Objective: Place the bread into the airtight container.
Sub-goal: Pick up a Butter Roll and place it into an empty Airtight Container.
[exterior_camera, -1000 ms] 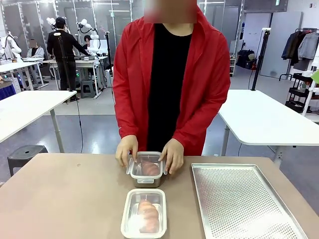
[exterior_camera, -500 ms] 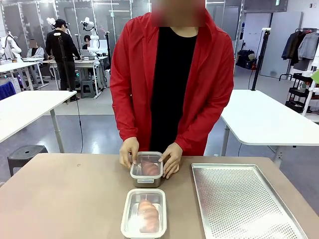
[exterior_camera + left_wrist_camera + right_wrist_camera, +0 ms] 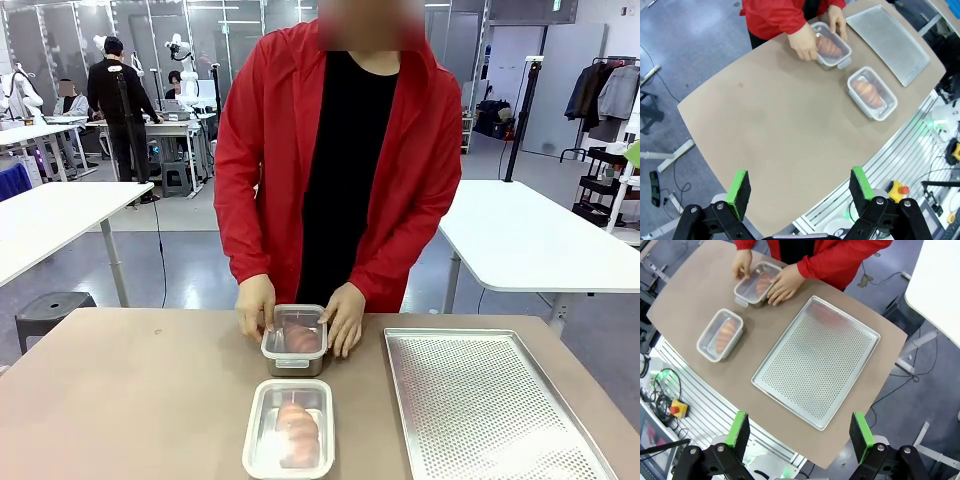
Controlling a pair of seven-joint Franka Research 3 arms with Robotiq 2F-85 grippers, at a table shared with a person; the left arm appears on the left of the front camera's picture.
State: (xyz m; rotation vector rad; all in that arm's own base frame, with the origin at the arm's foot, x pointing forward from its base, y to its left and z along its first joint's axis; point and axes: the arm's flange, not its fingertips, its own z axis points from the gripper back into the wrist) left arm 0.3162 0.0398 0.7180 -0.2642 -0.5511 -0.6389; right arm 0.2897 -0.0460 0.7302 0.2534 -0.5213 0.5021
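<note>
Two clear lidded containers stand on the brown table, each with a bread roll inside. The far container has the person's hands pressed on both sides of its lid. The near container sits by the table's front edge, closed, with its bread showing through the lid. My left gripper hangs open high above the table's left part. High over the right side, my right gripper is open too, with nothing between its fingers.
A perforated metal tray lies bare on the table's right half. The person in a red jacket stands at the far edge. White tables and other people are farther back.
The person has straightened a little and shifted the hands slightly on the far container's lid. The containers and tray have not moved.
</note>
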